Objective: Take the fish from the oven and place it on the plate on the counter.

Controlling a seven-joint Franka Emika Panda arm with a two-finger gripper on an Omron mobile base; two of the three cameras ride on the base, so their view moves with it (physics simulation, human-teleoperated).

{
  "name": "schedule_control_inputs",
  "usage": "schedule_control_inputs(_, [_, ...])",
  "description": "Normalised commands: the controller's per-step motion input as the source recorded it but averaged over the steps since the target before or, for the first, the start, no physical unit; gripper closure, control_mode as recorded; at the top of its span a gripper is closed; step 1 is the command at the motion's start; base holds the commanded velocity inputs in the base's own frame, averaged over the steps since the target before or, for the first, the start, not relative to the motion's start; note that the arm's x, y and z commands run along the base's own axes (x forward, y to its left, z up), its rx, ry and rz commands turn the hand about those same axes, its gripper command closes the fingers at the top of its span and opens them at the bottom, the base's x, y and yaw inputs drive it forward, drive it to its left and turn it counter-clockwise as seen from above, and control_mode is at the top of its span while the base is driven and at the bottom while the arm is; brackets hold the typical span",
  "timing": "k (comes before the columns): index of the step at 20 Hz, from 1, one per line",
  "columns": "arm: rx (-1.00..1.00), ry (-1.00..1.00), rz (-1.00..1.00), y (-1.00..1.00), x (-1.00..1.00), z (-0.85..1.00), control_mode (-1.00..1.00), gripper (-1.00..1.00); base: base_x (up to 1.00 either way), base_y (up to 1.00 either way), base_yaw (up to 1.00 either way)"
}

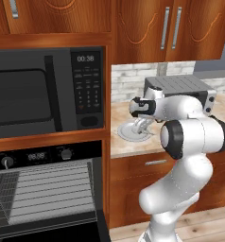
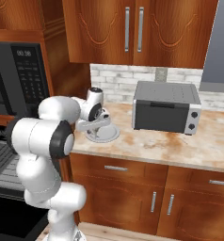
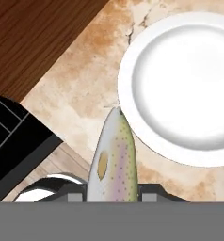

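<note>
The gripper [image 3: 112, 195] pinches the fish [image 3: 112, 157] at lower centre, tail cut off. The plate [image 3: 180, 89] runs off the upper right edge.

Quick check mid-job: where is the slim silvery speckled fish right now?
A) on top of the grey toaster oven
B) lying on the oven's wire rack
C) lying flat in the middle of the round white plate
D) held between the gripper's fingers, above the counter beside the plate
D: in the hand view the slim silvery speckled fish rises from between the gripper fingers over the beige marbled counter, its tip just at the rim of the bare round white plate.

Reddish wooden cabinets [image 2: 132, 30], pale brick backsplash [image 2: 118, 80], wood floor [image 1: 199, 227].
</note>
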Motion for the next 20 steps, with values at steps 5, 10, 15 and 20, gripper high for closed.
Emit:
schedule_control_inputs(5, [0.0, 0.04, 0.01, 0.0, 0.87, -0.23, -1.0, 1.0, 0.0, 0.0, 0.0])
schedule_control_inputs(10, [-0.01, 0.05, 0.0, 0.0, 0.41, -0.42, -1.0, 1.0, 0.0, 0.0, 0.0])
schedule_control_inputs(15, [0.0, 0.01, 0.0, 0.0, 0.06, -0.28, -1.0, 1.0, 0.0, 0.0, 0.0])
schedule_control_inputs(20, [-0.02, 0.0, 0.0, 0.0, 0.09, -0.41, -1.0, 1.0, 0.0, 0.0, 0.0])
